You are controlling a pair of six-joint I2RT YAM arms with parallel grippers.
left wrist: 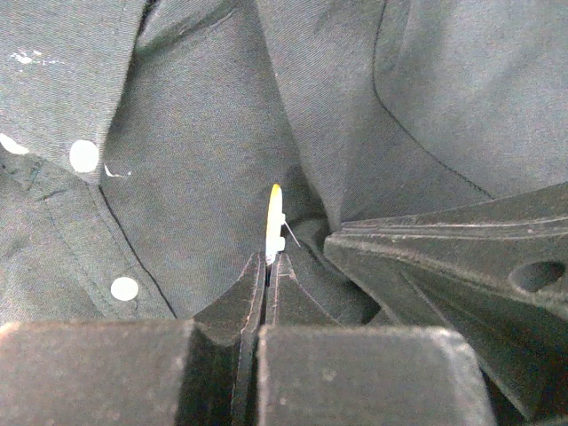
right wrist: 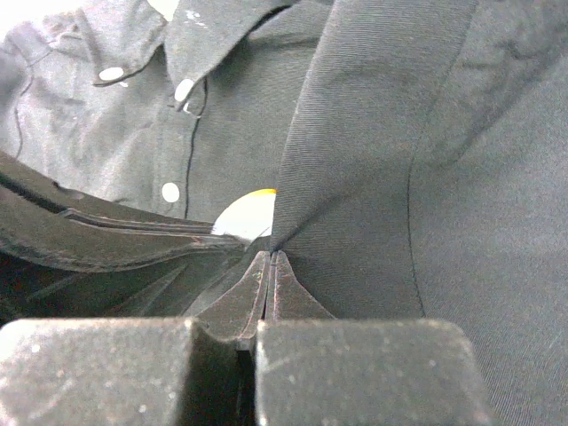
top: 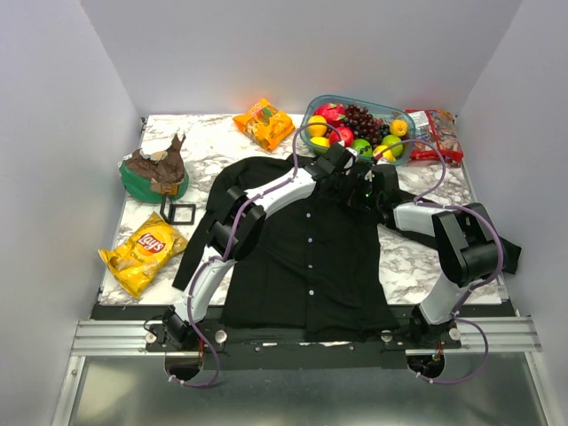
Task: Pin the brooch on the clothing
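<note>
The black button-up shirt (top: 306, 257) lies flat across the table, collar at the far side. Both grippers meet over its upper right chest. My left gripper (left wrist: 268, 259) is shut on the brooch (left wrist: 274, 222), a thin pale disc seen edge-on with its pin sticking out toward the cloth. In the right wrist view the brooch (right wrist: 247, 216) shows as a pale round face behind a raised fold. My right gripper (right wrist: 270, 256) is shut on that fold of the shirt (right wrist: 373, 177), pinching it up. In the top view the left gripper (top: 344, 177) and right gripper (top: 366, 192) sit close together.
A bowl of fruit (top: 359, 124) stands just beyond the collar. An orange snack bag (top: 264, 122) lies at the back, a red packet (top: 437, 133) at back right. A green bowl with brown stuff (top: 154, 170), a small black square frame (top: 179, 212) and a yellow chips bag (top: 142, 251) lie at the left.
</note>
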